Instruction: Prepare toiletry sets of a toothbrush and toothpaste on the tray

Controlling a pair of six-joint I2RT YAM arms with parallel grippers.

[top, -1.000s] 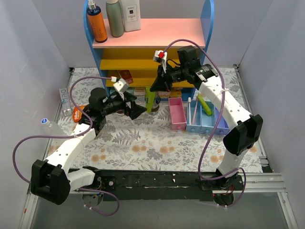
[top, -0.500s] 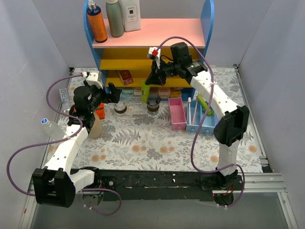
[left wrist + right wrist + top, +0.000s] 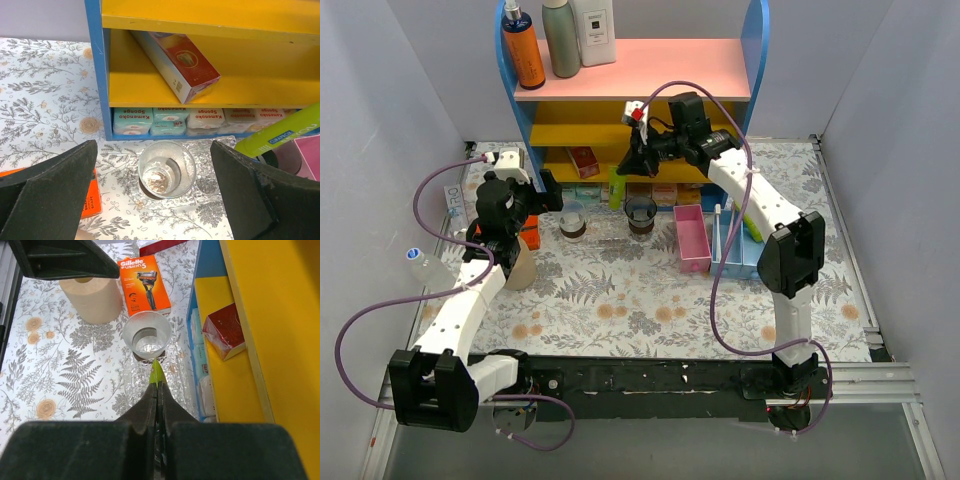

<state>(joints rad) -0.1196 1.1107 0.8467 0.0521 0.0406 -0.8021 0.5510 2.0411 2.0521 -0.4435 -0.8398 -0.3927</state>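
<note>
The right gripper (image 3: 625, 175) has its fingers pressed together on a lime-green toothpaste tube (image 3: 616, 189), pinching it by one end; from above the tube hangs tilted in front of the lowest level of the shelf unit (image 3: 630, 110), between the two see-through cups, at 1 o'clock of the left cup (image 3: 572, 220) and at 10 o'clock of the right cup (image 3: 641, 212); whether it touches anything below cannot be told. In the right wrist view the tube's green tip shows just past the closed fingertips and points to 12 o'clock at the left cup. Both cups stand on the clear tray (image 3: 212, 146), which is barely visible on the flowered table cover (image 3: 650, 300). The left gripper (image 3: 548, 192) is spread wide and holds nothing; it hovers at 9 o'clock of the left cup; in its wrist view that cup sits between the two fingers, at 6 o'clock of the sponge packs (image 3: 170, 120). White toothbrushes (image 3: 729, 235) stand in the blue bin (image 3: 772, 268), at 3 o'clock of the pink bin (image 3: 692, 238); another green tube (image 3: 752, 222) leans there too. An orange razor pack (image 3: 144, 284) lies at 12 o'clock of the left cup in the right wrist view, a paper roll (image 3: 92, 299) just beside it at 9 o'clock.
</note>
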